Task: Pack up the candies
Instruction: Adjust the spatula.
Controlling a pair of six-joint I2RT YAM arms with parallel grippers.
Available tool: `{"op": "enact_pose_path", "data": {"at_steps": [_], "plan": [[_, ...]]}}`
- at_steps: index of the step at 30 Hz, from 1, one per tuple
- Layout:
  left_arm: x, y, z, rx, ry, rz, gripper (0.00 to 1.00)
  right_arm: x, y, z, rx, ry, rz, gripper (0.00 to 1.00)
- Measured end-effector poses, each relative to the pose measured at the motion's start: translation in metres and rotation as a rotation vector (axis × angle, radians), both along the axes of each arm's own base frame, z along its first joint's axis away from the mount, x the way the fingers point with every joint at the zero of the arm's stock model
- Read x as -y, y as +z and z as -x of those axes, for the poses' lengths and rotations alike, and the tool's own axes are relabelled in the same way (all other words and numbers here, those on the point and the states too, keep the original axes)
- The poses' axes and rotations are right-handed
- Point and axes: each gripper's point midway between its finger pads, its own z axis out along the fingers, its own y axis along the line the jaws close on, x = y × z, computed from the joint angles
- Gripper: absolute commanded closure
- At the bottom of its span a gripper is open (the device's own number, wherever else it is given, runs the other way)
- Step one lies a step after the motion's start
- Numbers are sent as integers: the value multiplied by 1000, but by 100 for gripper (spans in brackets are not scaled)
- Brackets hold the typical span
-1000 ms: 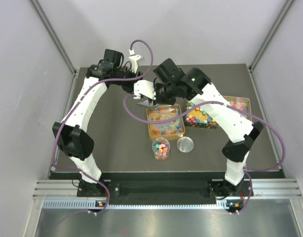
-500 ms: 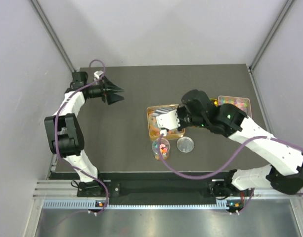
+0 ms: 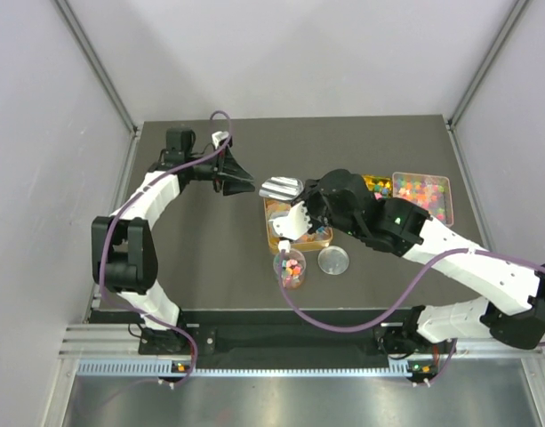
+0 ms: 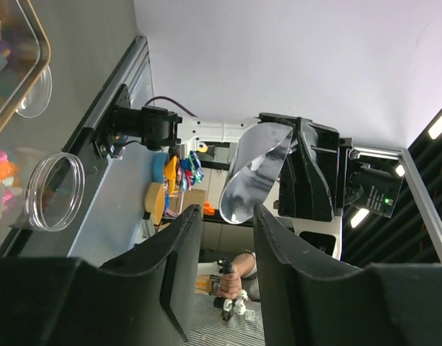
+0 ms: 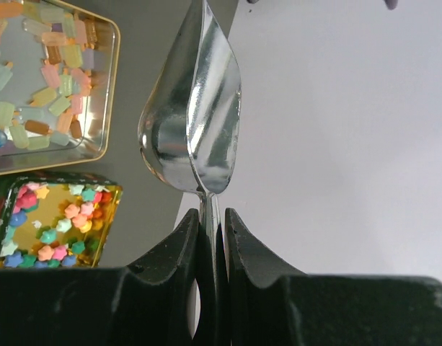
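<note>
Right fingers [image 5: 194,245] pinched tight on scoop [image 5: 195,108] handle. Bowl tipped on edge, looks empty. Half second back I had scoop high over centre tray; now still high, over far edge of centre tray [image 3: 268,238]. Load judged dumped, handover to left fingers due. Left fingers [image 4: 186,252] part open, holding nothing, swung in from far left toward scoop. Candies [image 3: 292,263] in jar and in both trays.

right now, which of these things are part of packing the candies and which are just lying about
For the job: candies, silver scoop, small jar partly filled, tin of pale candies.

Lying about for now: round lid, flat on the table beside the jar.
</note>
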Motion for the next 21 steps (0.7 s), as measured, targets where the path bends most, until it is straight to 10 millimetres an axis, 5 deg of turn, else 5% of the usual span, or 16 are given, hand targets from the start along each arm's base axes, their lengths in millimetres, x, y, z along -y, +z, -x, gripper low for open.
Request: {"op": "enact_pose_path", "data": {"at_steps": [14, 19, 21], "plan": [[10, -2, 7, -5, -32, 3, 66, -19, -4, -8, 28, 10, 18, 100], [17, -2, 11, -10, -51, 3, 100, -23, 2, -12, 41, 1, 8, 100], [18, -1, 11, 5, -57, 6, 100, -23, 5, -13, 41, -6, 3, 100]]}}
